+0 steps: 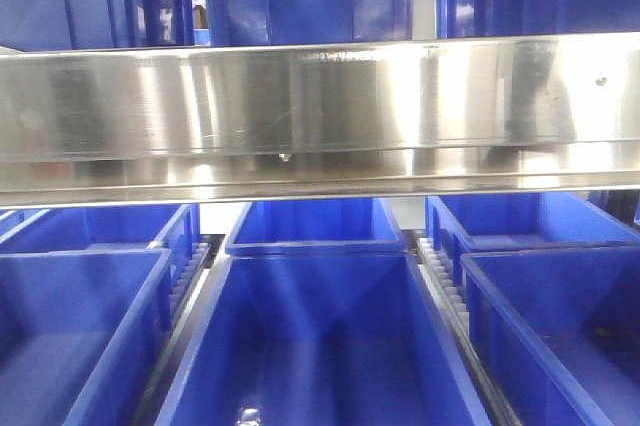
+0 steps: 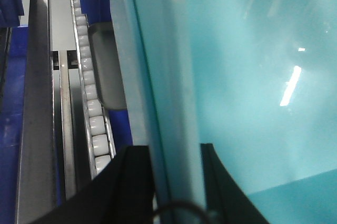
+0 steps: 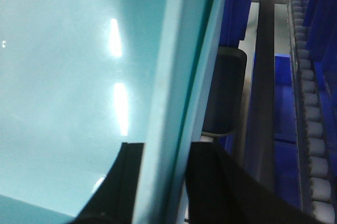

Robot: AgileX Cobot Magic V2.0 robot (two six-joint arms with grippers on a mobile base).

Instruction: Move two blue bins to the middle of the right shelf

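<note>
Left hand (image 2: 176, 184) and right hand (image 3: 163, 182) pinch walls of the pale cyan rectangular plastic bin (image 2: 237, 77), so tilting could snag the white roller track (image 2: 95, 109) at nine o'clock.

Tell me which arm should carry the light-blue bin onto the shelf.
Neither alone, as far as the views show. The left gripper and the right gripper each clamp a wall of the light-blue bin, so a shared two-arm lift looks best.
</note>
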